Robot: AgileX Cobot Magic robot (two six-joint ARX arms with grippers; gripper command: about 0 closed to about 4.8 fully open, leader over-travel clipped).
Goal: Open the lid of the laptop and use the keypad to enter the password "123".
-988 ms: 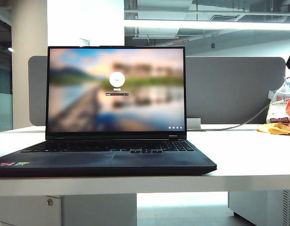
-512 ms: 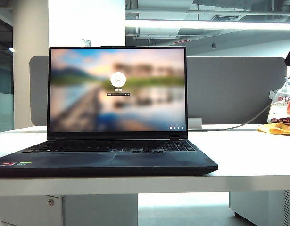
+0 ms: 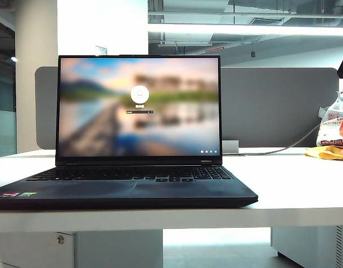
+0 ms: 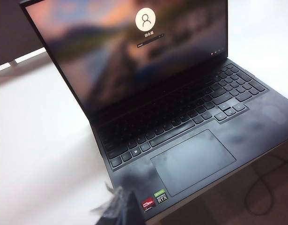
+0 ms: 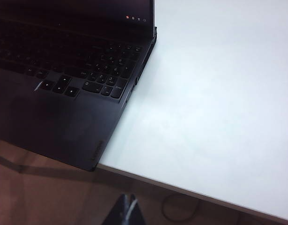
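The laptop (image 3: 132, 187) lies open on the white desk (image 3: 294, 184). Its lid (image 3: 139, 106) stands upright and the screen shows a blurred landscape login picture. The keypad (image 3: 216, 173) forms the right end of the keyboard; it also shows as keypad (image 4: 237, 82) and keypad (image 5: 111, 70). My left gripper (image 4: 120, 208) is shut and empty, a blurred dark tip hovering by the laptop's front left corner, next to the stickers (image 4: 154, 199). My right gripper (image 5: 126, 212) is shut and empty, held off the desk's front edge near the laptop's front right corner. Neither gripper touches the laptop.
A grey divider board (image 3: 283, 106) stands behind the laptop. A cable (image 3: 288, 146) runs along the desk's back right towards plastic bags and a yellow cloth (image 3: 327, 152) at the right edge. A cable loop (image 5: 179, 208) lies on the floor below the desk's front edge.
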